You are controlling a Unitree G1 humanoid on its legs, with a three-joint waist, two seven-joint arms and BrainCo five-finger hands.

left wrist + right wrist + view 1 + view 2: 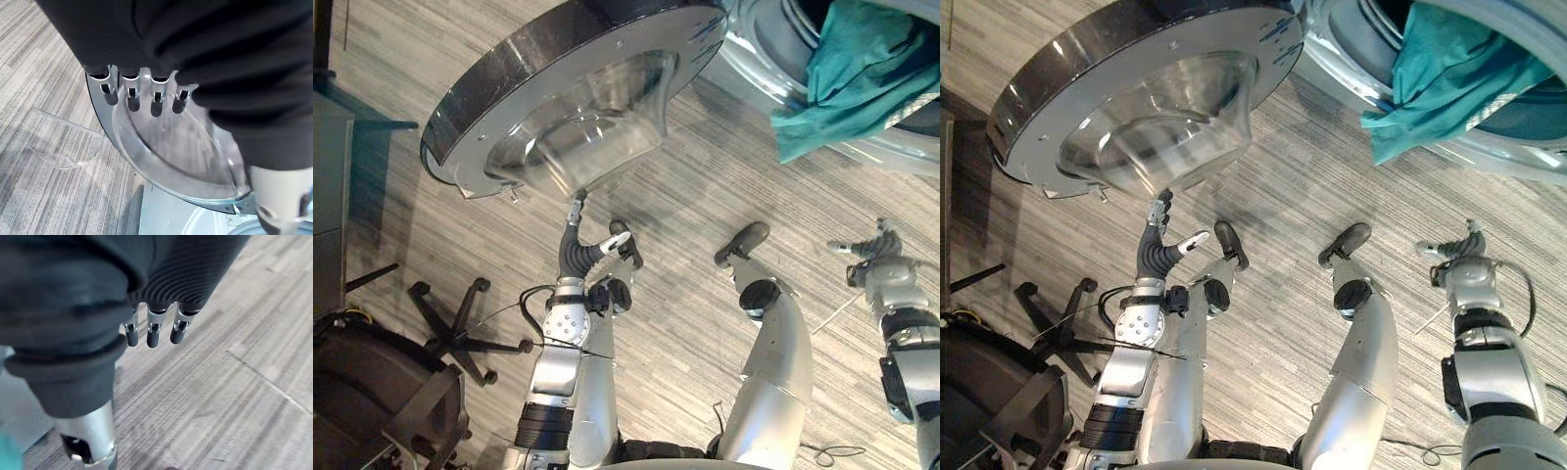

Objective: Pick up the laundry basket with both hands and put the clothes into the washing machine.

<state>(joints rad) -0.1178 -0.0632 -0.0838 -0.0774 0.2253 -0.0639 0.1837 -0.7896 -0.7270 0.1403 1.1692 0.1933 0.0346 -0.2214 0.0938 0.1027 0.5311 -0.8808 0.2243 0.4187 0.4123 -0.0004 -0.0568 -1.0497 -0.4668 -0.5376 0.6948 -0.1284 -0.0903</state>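
Grey carpet tiles (705,225), streaked in fine pale and dark lines, cover the floor, and their seams show as thin straight joints. At the floor's left edge stands a dark grey cabinet (331,186). Near it, towards the lower left corner, the black star-shaped base of an office chair (460,328) rests on its castors.

Both eye views look steeply down from the robot's head, from well above the striped floor (685,225). Set just apart, they share the open washer door (568,88), the teal cloth (862,69), the left hand (576,250) and the right hand (873,253). The left wrist view looks along its hand's fingers (129,90), very close to the door's glass. The right wrist view faces down past its own fingers (153,333) at the floor.
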